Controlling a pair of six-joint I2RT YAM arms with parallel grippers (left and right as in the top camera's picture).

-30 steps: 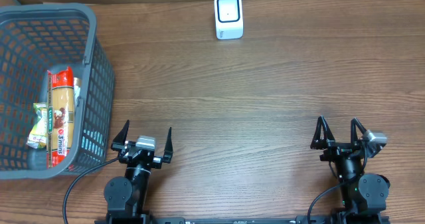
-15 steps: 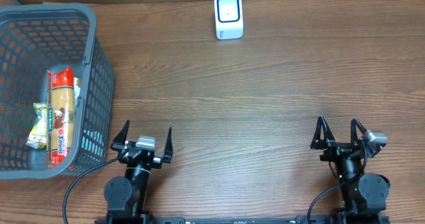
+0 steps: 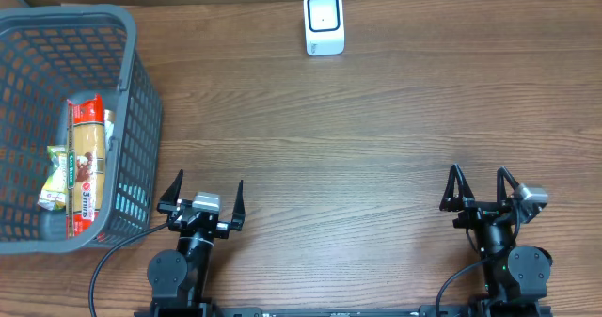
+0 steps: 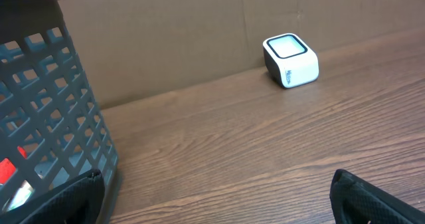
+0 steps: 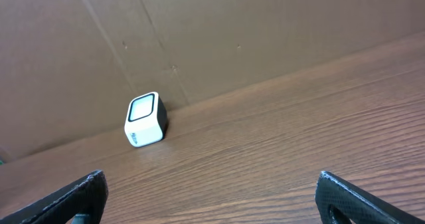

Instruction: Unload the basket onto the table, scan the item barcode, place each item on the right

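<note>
Overhead, at the bottom of the frame, you have both arms sitting low over their bases, wrists pointing up the frame. The left gripper (image 3: 207,191) at lower left and the right gripper (image 3: 480,182) at lower right both stand spread wide with nothing between the jaws. The left wrist view shows only the tips of its fingers (image 4: 63,199) in the lower corners, with bare table (image 3: 357,148) between them.

Next out, your item sits in the grey basket (image 3: 139,82) at the left edge, just beside the left gripper and up-frame of it. A long red-and-yellow packet (image 3: 85,162) lies flat on the basket floor, with a smaller green packet (image 3: 58,178) touching its left side. Which one is to be scanned you cannot tell, and no barcode shows on either. The long packet looks light and film-wrapped: likely slick, crinkly and perhaps brittle inside. Pinch it gently across its narrow width near the middle, leaving the flat faces uncovered. The basket wall is tall, so your left arm would probably need to rise and come down from above.

Farthest, the white scanner (image 3: 324,23) stands at top centre against the cardboard backdrop (image 4: 166,38), well apart from the basket and both grippers, its window on the upper face.
</note>
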